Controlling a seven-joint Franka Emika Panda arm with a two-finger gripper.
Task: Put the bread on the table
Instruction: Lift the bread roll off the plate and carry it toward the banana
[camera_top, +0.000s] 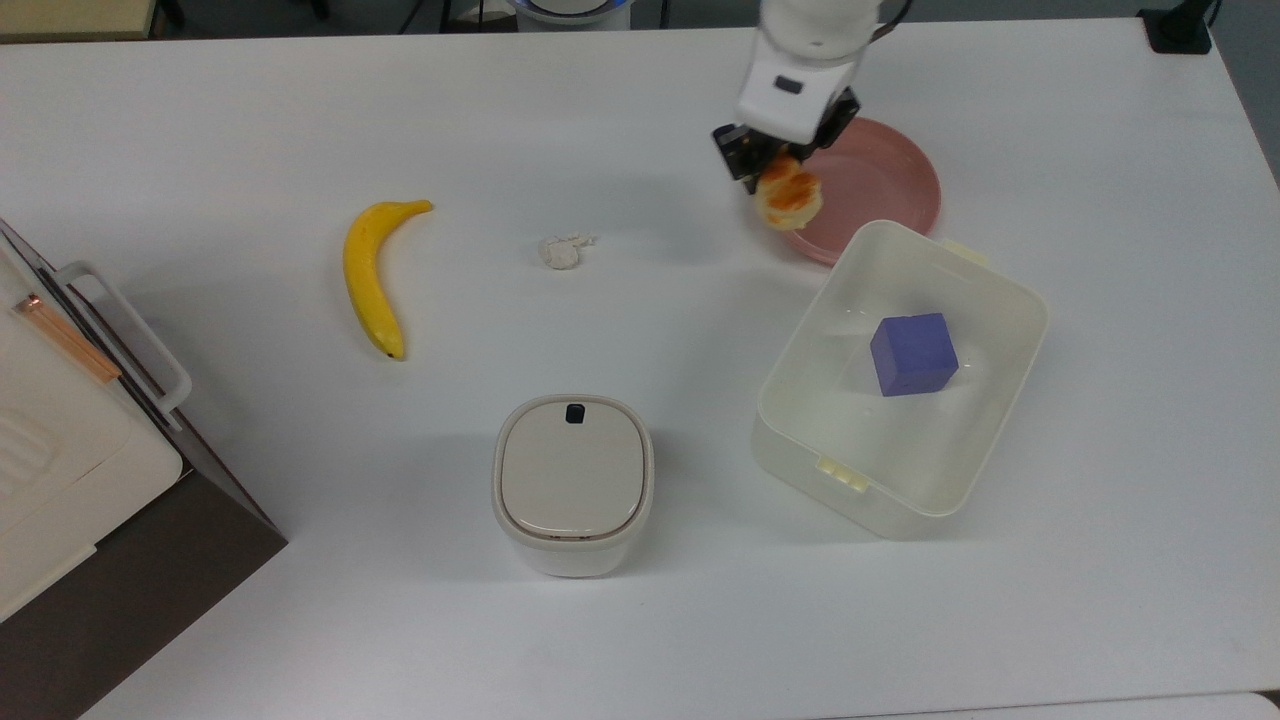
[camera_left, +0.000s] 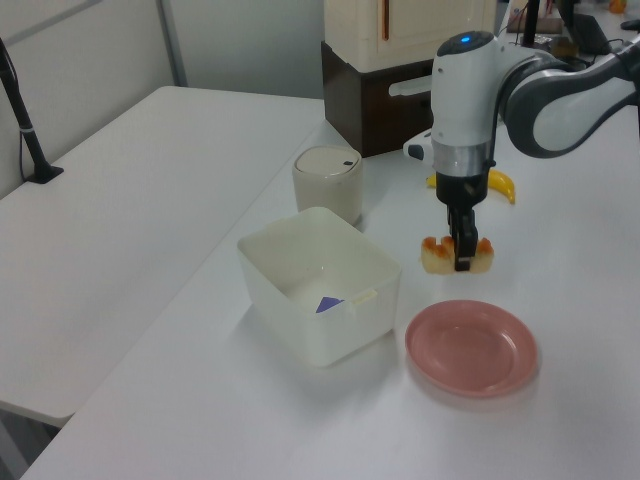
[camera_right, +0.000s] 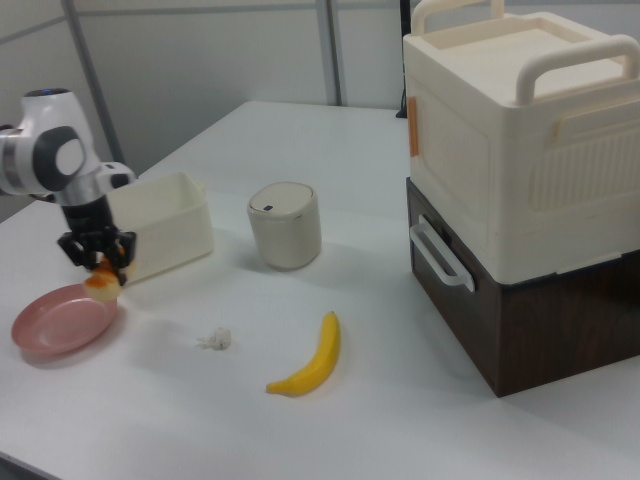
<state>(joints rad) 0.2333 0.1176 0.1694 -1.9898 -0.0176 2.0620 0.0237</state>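
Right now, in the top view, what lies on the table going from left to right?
Stacked cabinet, banana, white lump, lidded bin, bread held by the gripper, purple cube.

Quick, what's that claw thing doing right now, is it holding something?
Gripper: shut on the bread, held in the air beside the pink plate.
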